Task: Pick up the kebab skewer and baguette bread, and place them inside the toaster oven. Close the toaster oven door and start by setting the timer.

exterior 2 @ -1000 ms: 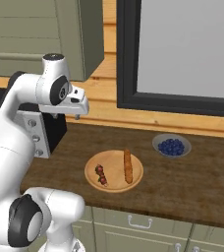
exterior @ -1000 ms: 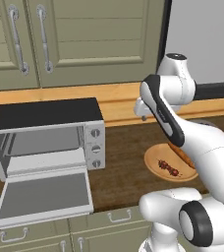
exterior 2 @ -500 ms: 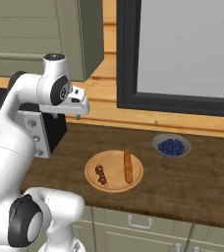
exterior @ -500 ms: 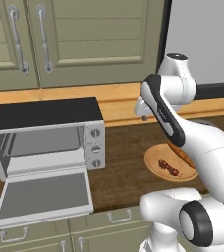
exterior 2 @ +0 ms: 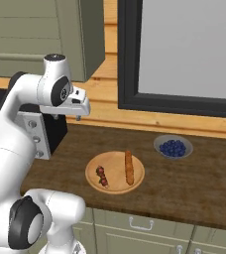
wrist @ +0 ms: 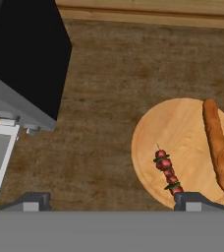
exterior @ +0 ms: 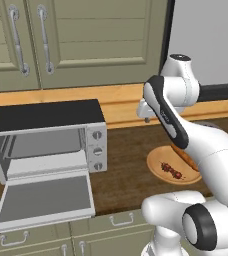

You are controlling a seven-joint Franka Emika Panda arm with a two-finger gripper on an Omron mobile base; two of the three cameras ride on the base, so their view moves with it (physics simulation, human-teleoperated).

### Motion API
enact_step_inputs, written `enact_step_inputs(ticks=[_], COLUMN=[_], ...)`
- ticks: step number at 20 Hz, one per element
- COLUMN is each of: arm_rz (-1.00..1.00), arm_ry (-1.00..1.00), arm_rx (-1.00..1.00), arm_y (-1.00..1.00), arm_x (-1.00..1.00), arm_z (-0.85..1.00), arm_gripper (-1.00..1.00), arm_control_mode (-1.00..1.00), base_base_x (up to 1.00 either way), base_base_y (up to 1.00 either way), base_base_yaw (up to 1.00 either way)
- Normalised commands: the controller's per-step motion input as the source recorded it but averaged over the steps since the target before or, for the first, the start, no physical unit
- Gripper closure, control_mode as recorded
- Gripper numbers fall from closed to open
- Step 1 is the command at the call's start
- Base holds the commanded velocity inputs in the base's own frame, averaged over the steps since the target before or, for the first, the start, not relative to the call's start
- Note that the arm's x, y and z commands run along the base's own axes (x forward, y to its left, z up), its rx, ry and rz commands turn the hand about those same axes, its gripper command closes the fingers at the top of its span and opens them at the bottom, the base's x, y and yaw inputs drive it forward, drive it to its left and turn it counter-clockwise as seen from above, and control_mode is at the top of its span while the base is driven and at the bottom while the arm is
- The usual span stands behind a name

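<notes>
1. A round wooden plate (exterior 2: 92, 172) lies on the dark wood counter (exterior 2: 184, 183), to the right of the toaster oven (exterior: 46, 142) and well apart from it.
2. On the plate the kebab skewer (wrist: 166, 173) lies on the left half and the baguette bread (wrist: 218, 144) on the right half, side by side and not touching.
3. A small grey bowl (exterior 2: 158, 144) of blueberries (exterior 2: 173, 148) stands farther right on the counter, near the back wall.
4. The toaster oven door (exterior: 43, 203) hangs fully open, folded down flat toward the near edge of the counter. The oven cavity holds a wire rack (exterior: 46, 141) and no food that can be seen.
5. The gripper (wrist: 111, 201) hovers high above the counter between oven and plate. Its fingers are spread wide apart and hold nothing, one dark fingertip (wrist: 195, 200) lying over the near end of the skewer in the hand view.
</notes>
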Motion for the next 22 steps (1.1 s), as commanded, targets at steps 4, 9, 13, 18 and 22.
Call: enact_step_inputs(ticks=[4,9,13,18,22], arm_rz=[0.00,0.00,0.01,0.07,0.00], arm_ry=[0.00,0.00,-0.02,-0.36,-0.39], arm_rx=[0.00,0.00,0.00,-0.07,-0.04], arm_y=[0.00,0.00,0.00,0.87,1.00], arm_x=[0.00,0.00,-0.20,-0.65,-0.15], arm_z=[0.00,0.00,-0.02,-0.26,-0.26], arm_gripper=[-1.00,-1.00,-1.00,-1.00,-1.00], arm_control_mode=[-1.00,-1.00,-1.00,-1.00,-1.00], base_base_x=[0.00,0.00,0.00,0.00,0.00], base_base_y=[0.00,0.00,0.00,0.00,0.00], base_base_yaw=[0.00,0.00,0.00,0.00,0.00])
